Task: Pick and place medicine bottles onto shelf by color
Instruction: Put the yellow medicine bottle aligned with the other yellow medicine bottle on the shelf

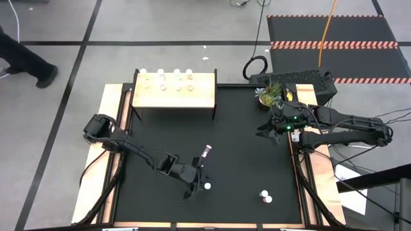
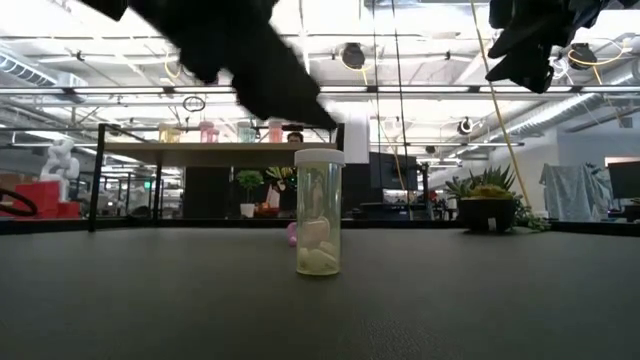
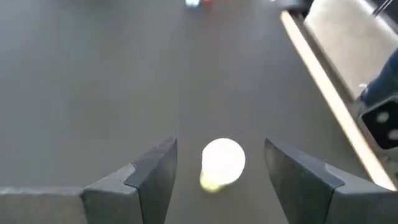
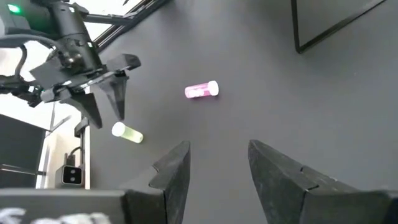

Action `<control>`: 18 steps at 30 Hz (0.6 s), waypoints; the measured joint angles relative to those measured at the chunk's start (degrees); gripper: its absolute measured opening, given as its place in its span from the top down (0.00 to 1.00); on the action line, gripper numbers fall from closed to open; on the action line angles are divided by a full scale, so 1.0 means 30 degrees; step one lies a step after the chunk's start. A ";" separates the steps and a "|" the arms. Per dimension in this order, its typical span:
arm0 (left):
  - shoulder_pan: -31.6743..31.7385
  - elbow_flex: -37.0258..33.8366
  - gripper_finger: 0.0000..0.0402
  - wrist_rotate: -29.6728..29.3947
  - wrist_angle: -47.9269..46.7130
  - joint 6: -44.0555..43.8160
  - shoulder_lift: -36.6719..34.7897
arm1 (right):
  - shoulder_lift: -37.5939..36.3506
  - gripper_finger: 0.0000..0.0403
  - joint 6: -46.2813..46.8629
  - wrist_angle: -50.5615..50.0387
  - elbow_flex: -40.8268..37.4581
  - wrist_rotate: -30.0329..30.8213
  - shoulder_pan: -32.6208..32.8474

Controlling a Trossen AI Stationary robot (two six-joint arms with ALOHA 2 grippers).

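Observation:
A yellowish medicine bottle (image 2: 319, 212) with a white cap (image 3: 222, 160) stands upright on its base on the black mat. My left gripper (image 3: 221, 145) hovers open above it, one finger on either side of the cap, touching nothing; it also shows in the high view (image 1: 199, 181). A pink bottle (image 1: 205, 152) lies on its side a little farther back. The shelf (image 1: 173, 97) at the far left carries several bottles. My right gripper (image 1: 273, 131) waits open, raised near the table's right edge, with nothing between its fingers (image 4: 219, 148).
Two more white-capped bottles (image 1: 265, 196) stand at the near right. A small green potted plant (image 1: 270, 95) sits at the far right, just behind my right gripper. Wooden rails (image 1: 298, 173) line the mat's sides. Bare mat lies between the pink bottle and the shelf.

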 joint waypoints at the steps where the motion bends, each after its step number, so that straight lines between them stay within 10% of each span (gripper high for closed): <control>1: 0.0000 -0.0065 0.41 0.0021 0.0166 -0.0122 0.0218 | 0.0000 0.61 -0.0006 -0.0021 0.0000 0.0007 0.0026; 18: -0.0073 -0.0257 0.41 0.0106 0.1558 0.0499 0.1678 | 0.0007 0.61 0.0288 -0.0131 0.0000 0.0036 0.0055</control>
